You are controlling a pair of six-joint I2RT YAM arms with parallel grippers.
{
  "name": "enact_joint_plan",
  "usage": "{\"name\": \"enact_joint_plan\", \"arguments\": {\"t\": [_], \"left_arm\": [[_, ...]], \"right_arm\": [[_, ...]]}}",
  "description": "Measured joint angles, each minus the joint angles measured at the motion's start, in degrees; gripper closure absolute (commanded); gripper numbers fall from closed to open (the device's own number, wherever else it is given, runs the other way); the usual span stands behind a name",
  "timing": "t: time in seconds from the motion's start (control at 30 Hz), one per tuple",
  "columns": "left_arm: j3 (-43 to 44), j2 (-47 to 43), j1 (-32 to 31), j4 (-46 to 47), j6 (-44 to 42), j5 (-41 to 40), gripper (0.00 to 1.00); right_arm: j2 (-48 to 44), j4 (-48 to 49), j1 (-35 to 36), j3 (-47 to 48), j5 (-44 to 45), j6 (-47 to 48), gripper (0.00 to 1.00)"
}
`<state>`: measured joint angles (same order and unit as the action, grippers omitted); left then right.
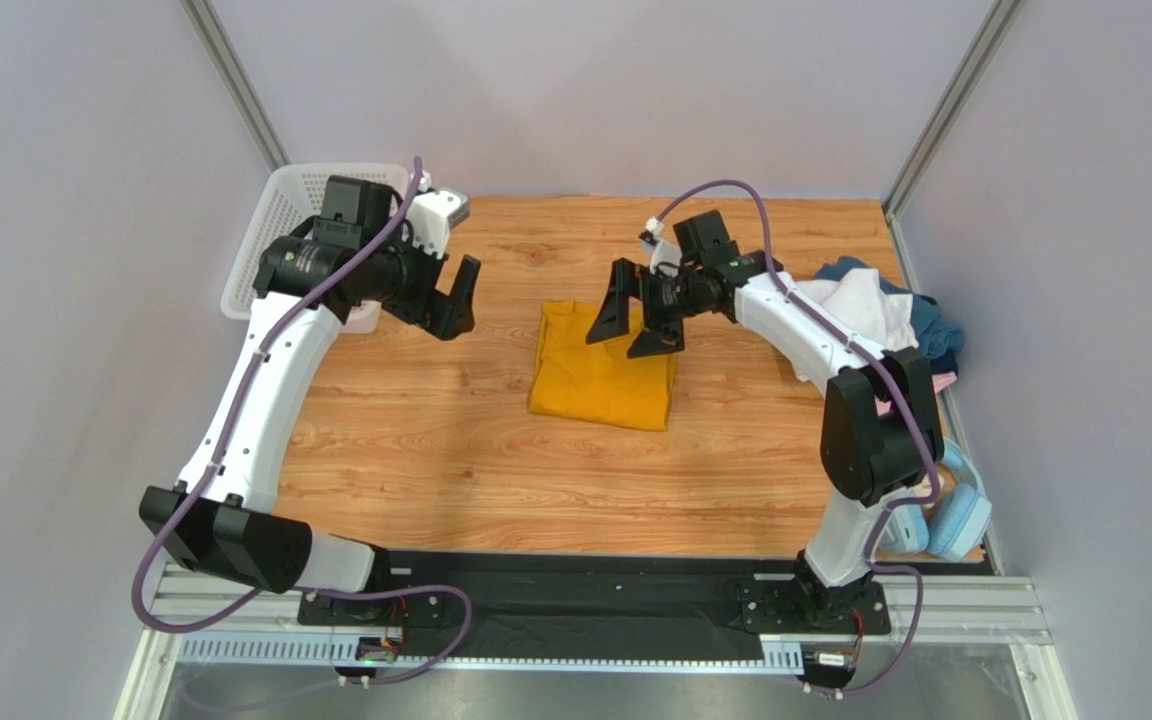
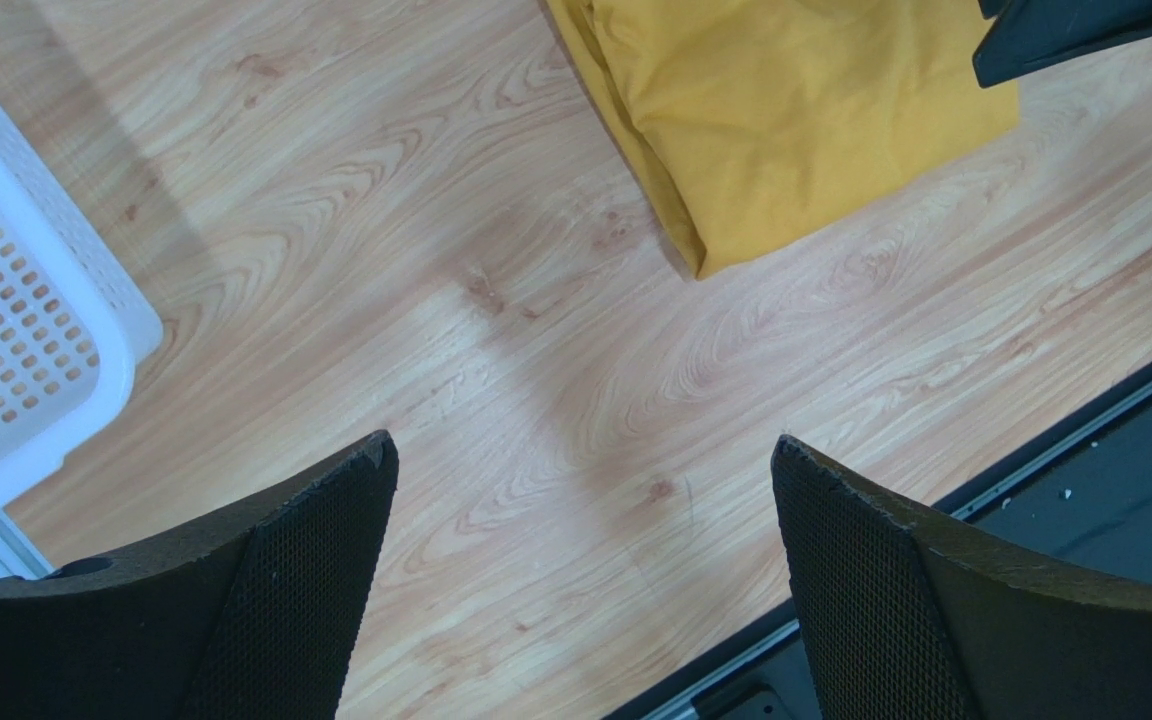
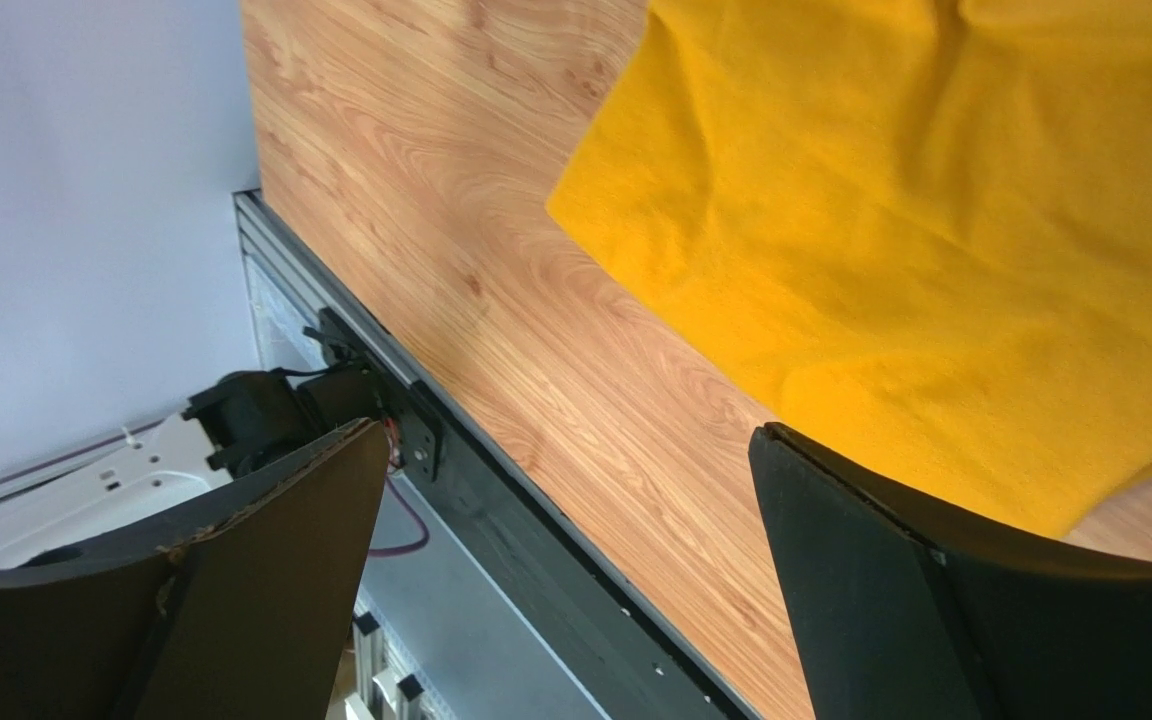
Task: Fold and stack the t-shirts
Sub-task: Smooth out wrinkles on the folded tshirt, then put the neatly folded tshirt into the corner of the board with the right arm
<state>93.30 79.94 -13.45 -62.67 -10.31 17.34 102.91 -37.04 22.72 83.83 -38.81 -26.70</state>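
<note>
The wooden tabletop (image 1: pixel 432 465) carries the whole job, and most of it looks undone. The white mesh basket (image 1: pixel 285 210) stands at the far-left corner with no cloth showing in it, as far as the overhead view tells. At the far-right edge, partly hidden behind the right arm, lies a crumpled heap of t-shirts (image 1: pixel 898 318): white cloth on top, dark blue under and beside it, and a sliver of pink at the near side. None of these is folded. In the middle of the tabletop lies the mustard-yellow t-shirt (image 1: pixel 602 375), folded into a compact, roughly rectangular packet. The left wrist view shows its doubled edge lying flat on the wood, though the cloth's surface keeps some soft creases. I judge that one shirt is folded, or close to it, and that it forms the base of a stack with nothing on it yet; the heap's shirts are all left to spread, fold and place on top. The light-blue headphones (image 1: pixel 961 518) sit near the right arm's base, apart from the work. The right gripper (image 1: pixel 630 333) hovers over the yellow packet's far-right corner, its jaws spread wide and holding nothing. The left gripper (image 1: pixel 455 308) hangs over bare wood between basket and shirt, its jaws also apart and empty. So neither arm has hold of any cloth at this moment.
</note>
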Motion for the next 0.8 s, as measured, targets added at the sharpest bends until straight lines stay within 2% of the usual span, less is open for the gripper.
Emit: {"name": "enact_joint_plan", "arguments": {"t": [0.47, 0.63, 0.8], "left_arm": [[-2.3, -0.5, 0.0, -0.3, 0.0, -0.9, 0.0], [-2.3, -0.6, 0.0, -0.3, -0.1, -0.9, 0.0], [-2.3, -0.7, 0.0, -0.5, -0.4, -1.0, 0.0]], "right_arm": [[-4.3, -0.6, -1.2, -3.7, 5.7, 3.8, 0.0], [-3.2, 0.5, -9.1, -3.7, 7.3, 4.8, 0.0], [5.5, 2.1, -16.2, -2.2, 7.5, 5.2, 0.0]]}}
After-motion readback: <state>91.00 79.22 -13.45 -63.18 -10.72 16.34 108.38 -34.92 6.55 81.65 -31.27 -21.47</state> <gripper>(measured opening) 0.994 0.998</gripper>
